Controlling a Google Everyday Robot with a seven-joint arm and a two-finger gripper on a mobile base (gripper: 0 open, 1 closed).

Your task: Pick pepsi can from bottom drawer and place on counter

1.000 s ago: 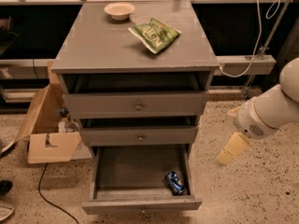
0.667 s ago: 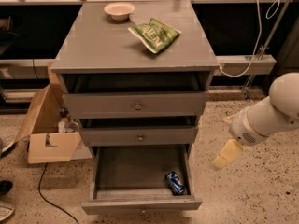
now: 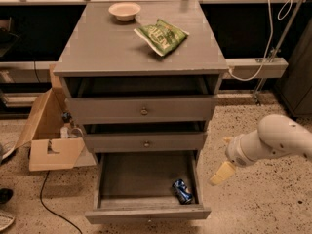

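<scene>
The pepsi can (image 3: 182,191), small and blue, lies on its side in the front right corner of the open bottom drawer (image 3: 122,179). The counter (image 3: 107,43) is the grey top of the three-drawer cabinet. My gripper (image 3: 222,172) hangs at the end of the white arm, to the right of the cabinet, beside the bottom drawer's right wall and a little above the can's level. It is apart from the can and holds nothing that shows.
A green chip bag (image 3: 161,35) and a white bowl (image 3: 125,10) sit on the counter toward the back. The two upper drawers are slightly open. An open cardboard box (image 3: 48,135) stands left of the cabinet, with a black cable on the floor.
The arm has moved left and down, bringing my gripper closer to the bottom drawer's right side. The can and drawers have not moved.
</scene>
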